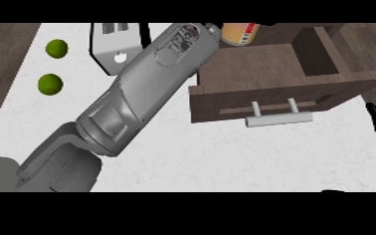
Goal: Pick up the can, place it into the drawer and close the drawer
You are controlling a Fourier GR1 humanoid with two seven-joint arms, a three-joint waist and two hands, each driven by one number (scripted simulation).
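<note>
Step in hand: placement. The can (241, 34) is at 1 o'clock, over the rear corner of the open drawer (257, 64). The left hand's grip is hidden beyond the left forearm (147, 87) (cannot tell). Next: lower, release, then push the handle (279, 119).

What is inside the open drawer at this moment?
Only the can shows, at the drawer's back left corner. The left forearm covers that corner's edge, so whether the can rests inside is hidden.
</note>
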